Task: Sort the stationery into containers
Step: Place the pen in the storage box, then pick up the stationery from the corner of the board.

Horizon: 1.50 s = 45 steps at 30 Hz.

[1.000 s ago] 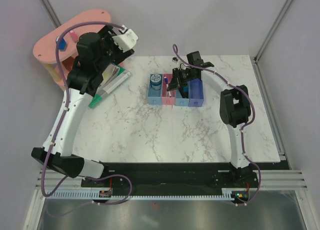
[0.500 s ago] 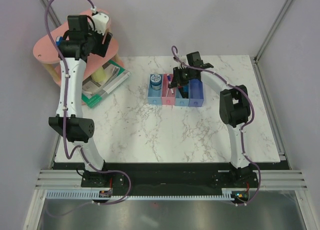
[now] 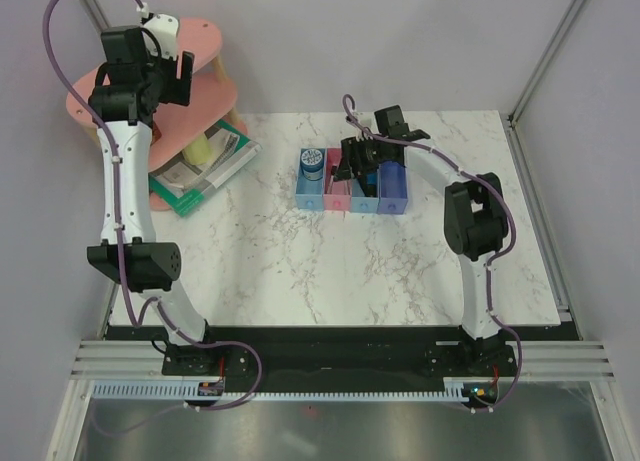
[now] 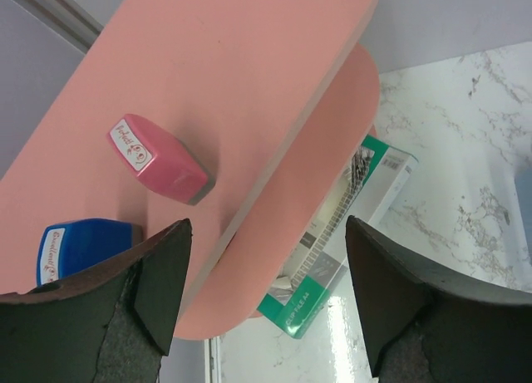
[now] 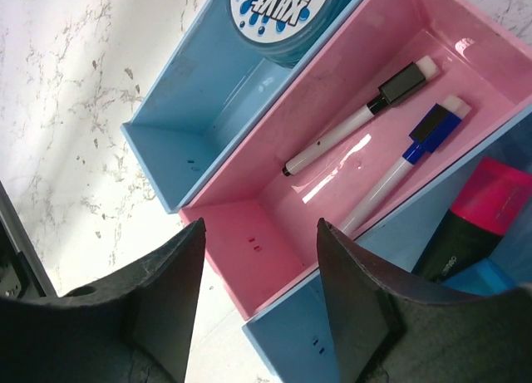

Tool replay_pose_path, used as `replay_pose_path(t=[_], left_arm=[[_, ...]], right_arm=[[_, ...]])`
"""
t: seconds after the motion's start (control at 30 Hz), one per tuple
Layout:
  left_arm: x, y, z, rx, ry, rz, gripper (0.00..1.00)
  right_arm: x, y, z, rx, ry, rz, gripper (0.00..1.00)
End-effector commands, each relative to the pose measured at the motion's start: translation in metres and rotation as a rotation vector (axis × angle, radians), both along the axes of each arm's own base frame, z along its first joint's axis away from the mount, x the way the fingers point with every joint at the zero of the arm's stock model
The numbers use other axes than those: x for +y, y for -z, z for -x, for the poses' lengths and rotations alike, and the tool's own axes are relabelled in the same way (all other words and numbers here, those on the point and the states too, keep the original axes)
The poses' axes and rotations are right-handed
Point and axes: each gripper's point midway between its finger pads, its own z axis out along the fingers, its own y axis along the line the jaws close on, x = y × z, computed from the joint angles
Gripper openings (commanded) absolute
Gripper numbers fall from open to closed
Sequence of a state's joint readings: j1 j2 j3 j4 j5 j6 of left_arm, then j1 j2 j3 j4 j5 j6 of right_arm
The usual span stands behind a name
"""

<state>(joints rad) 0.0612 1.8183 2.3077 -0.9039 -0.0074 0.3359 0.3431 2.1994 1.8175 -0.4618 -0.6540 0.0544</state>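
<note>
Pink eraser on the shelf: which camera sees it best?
Left wrist view: the pink eraser lies clear on the pink shelf. In the top view the left arm covers it; the right wrist view shows bins instead.

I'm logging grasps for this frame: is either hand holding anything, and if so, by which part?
Nothing is held. The left hand hangs open above the pink oval tiered shelf. The right hand is open over the pink rectangular plastic bin.

The top view looks down from behind on the whole table (image 3: 300, 271). It shares the pink shelf (image 4: 249, 67) with the close left wrist view, and the bins (image 5: 270, 221) with the right one.
</note>
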Motion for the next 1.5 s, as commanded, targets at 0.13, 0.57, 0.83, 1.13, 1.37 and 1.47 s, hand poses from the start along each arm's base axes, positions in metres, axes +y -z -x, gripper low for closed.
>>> replay_pose_path(t=[0.13,0.57,0.83,1.13,1.37,1.47], left_arm=[[-0.007,-0.078,0.02,-0.26,-0.014,0.078,0.77],[0.043,-0.094,0.031,-0.306,-0.156,-0.045,0.76],[0.081,-0.077,0.029,-0.253,-0.119,-0.035,0.72],[0.091,-0.043,0.018,-0.176,-0.05,0.046,0.71],[0.082,-0.036,0.014,-0.169,0.005,0.106,0.72],[0.085,-0.029,0.012,-0.152,0.001,0.112,0.71]], right_arm=[[-0.002,-0.046,0.013,-0.068,-0.036,-0.041,0.64],[-0.007,-0.072,0.028,-0.097,-0.045,-0.056,0.66],[-0.009,-0.083,0.04,-0.112,-0.058,-0.066,0.66],[-0.011,-0.088,0.044,-0.118,-0.055,-0.068,0.66],[-0.011,-0.088,0.047,-0.109,-0.054,-0.068,0.66],[-0.012,-0.088,0.048,-0.106,-0.053,-0.071,0.66]])
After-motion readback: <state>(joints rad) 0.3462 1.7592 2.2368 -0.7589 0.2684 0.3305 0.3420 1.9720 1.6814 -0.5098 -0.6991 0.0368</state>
